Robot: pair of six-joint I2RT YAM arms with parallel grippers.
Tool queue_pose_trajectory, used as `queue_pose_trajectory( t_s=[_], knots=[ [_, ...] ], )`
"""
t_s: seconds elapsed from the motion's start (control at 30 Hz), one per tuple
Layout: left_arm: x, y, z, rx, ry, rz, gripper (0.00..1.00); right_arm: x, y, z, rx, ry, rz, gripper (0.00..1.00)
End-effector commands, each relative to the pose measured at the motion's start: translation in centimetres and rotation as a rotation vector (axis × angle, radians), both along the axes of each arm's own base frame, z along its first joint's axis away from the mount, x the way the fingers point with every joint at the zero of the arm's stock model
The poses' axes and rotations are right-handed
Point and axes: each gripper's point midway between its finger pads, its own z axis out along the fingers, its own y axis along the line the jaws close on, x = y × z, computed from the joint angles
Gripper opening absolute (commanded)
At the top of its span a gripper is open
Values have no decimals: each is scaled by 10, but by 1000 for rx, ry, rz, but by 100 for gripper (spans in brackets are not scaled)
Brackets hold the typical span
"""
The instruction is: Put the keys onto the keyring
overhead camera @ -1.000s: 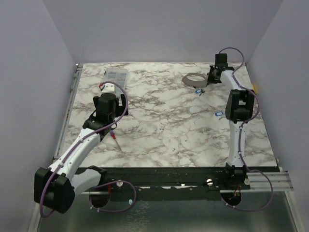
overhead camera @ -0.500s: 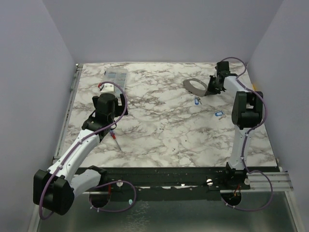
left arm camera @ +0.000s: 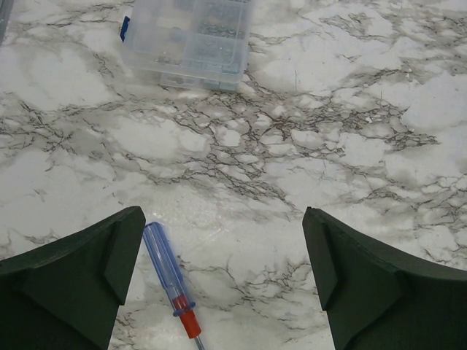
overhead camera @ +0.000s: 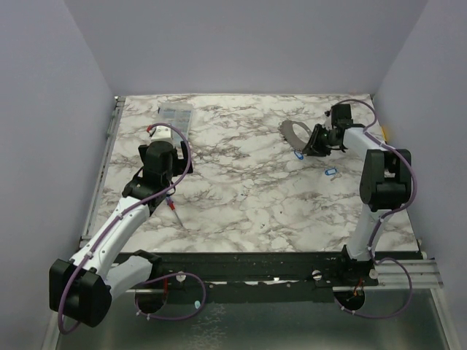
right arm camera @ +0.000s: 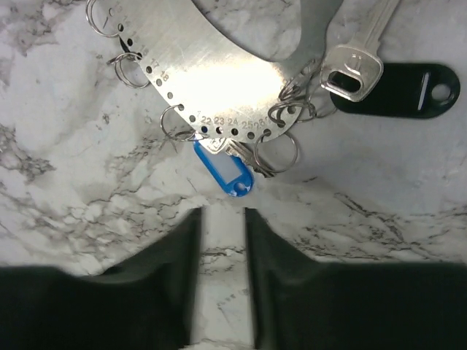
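Marble-pattern table (overhead camera: 241,211), white w/ grey veins, enclosed on three sides by plain lavender walls (overhead camera: 241,44). Keyring (right arm camera: 219,80) on table: grey metal, numbered holes along rim, small split rings through several. R gripper (right arm camera: 222,219) is just near-side of keyring, fingers narrowly apart, nothing btwn them. Blue-tagged key (right arm camera: 228,173) lies at keyring's rim. Silver key (right arm camera: 354,65) w/ black tag (right arm camera: 398,89) is at keyring's right end. L gripper (left arm camera: 222,219), well left of keyring, is spread wide and empty above a blue-handled screwdriver (left arm camera: 169,284). Clear box (left arm camera: 190,40) is also far left of keyring.
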Motion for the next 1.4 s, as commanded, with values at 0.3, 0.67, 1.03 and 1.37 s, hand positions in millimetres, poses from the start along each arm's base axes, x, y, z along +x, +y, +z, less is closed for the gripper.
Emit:
queue_pose_trajectory(
  t_s=[0.3,0.67,1.03,1.37],
  knots=[
    [-2,-7,12,-24,-23,-26,98,-2,-21,0,-140,-46,13,64],
    [-2,-5,13,-18,-25,-19,98,26,-25,-22,-284,-21,40,58],
    [-3,-5,16,-24,-36,-18,98,15,-23,-48,-345,89,57,45],
    [-4,-5,18,-29,-40,-22,98,-4,-28,-55,-391,132,64,28]
  ],
)
